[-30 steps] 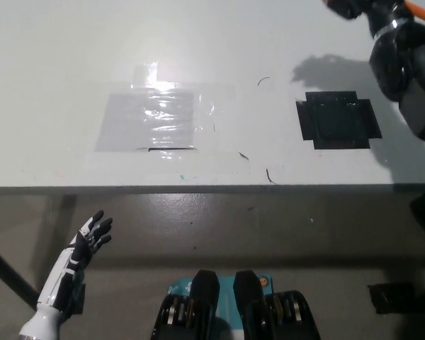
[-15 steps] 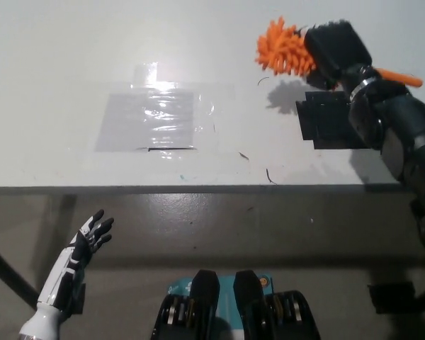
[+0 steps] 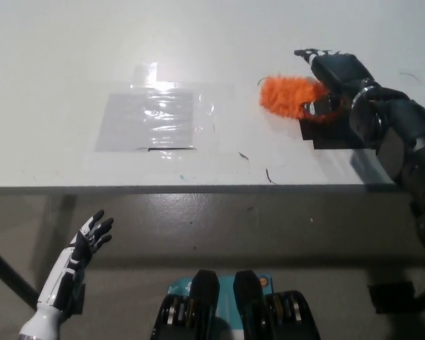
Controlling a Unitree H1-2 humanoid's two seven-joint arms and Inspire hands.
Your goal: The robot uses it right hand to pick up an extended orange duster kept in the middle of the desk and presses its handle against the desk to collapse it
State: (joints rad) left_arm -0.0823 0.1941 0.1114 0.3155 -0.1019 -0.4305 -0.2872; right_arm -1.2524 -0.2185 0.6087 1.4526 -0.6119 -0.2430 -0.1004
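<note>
The white left hand point(image 3: 91, 235) rests low beside the desk point(image 3: 49, 85) with fingers spread, holding nothing, far from the work. On the far right of the desk, the black right hand point(image 3: 334, 79) is letting go of the orange duster point(image 3: 287, 95). Its fluffy head lies on the surface just left of the hand, beside a black patch point(image 3: 340, 134); the long axis seems roughly left to right, but the handle is hidden.

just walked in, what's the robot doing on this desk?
The black right hand is at the orange duster, whose fluffy head lies on the white desk beside the black tape patch. The hand is letting go of the duster's near end, though the handle is hidden. The white left hand rests open below the desk edge, idle. A clear taped sheet sits untouched mid-desk.
</note>
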